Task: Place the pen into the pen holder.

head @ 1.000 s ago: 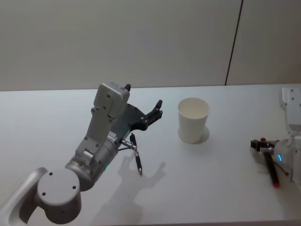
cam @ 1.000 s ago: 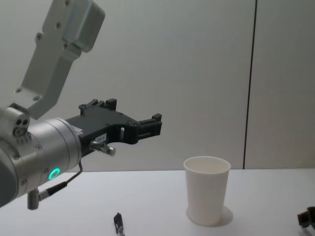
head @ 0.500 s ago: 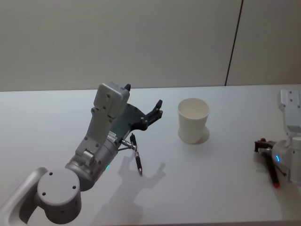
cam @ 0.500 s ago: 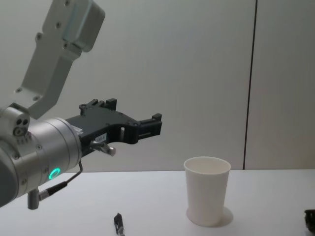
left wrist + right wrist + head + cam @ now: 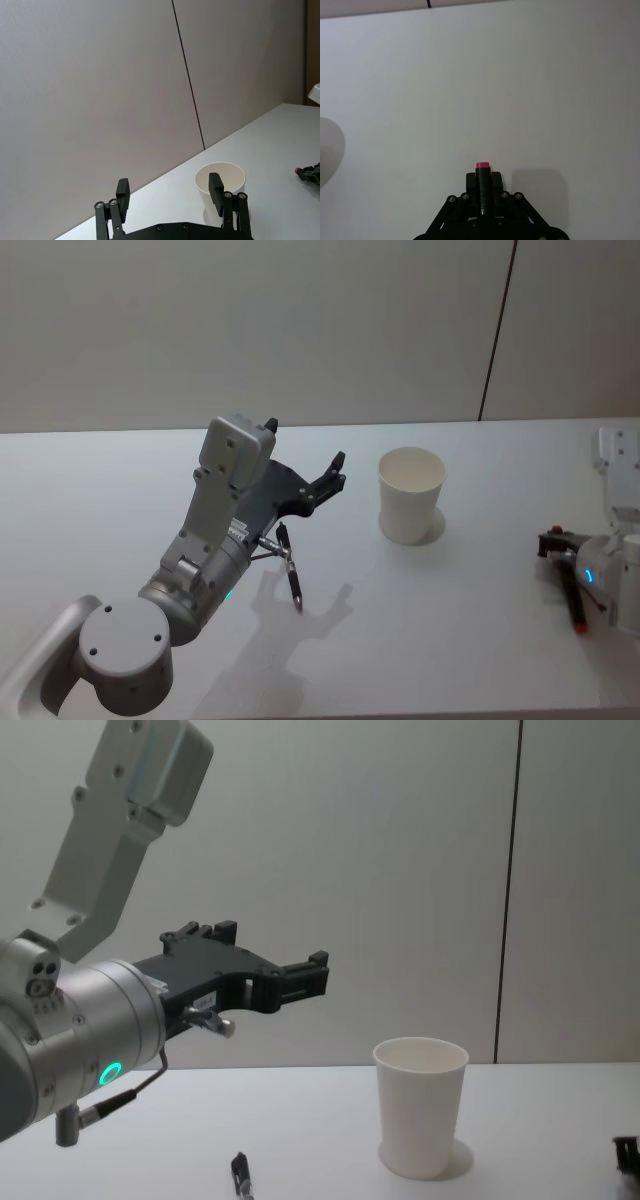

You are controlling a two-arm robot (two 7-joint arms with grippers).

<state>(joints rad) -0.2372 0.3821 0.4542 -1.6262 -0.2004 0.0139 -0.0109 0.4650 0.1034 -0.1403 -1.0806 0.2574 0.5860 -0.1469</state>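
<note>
the left pincer (image 5: 330, 478) is hanging in the air left of centre in the head view, well above the surface (image 5: 450, 650), with its two black fingers (image 5: 123, 192) spread wide apart and gripping nothing. in the left wrist view the pincer (image 5: 169, 186) is pointing toward the pen holder (image 5: 220, 181), and the gap between the fingers is bare. in the chest view it (image 5: 312, 976) is reaching out from the left side of the frame, higher than the rim of the pen holder (image 5: 420, 1120) and apart from it. the pen holder (image 5: 410, 495), a white paper cup, is standing upright on the surface just right of centre in the head view, open mouth up. a black pen (image 5: 291, 572) is lying flat on the surface below the left arm, left of the cup and apart from it; its end (image 5: 240, 1175) is showing at the bottom of the chest view. at the right edge of the head view the right pincer (image 5: 558, 541) is clamping a red-tipped pen (image 5: 573, 595), well apart from the cup. in the right wrist view the fingers of this pincer (image 5: 482, 181) are pressing on both sides of the pen (image 5: 482, 170), and its red end is sticking out just past the fingertips over bare surface.
</note>
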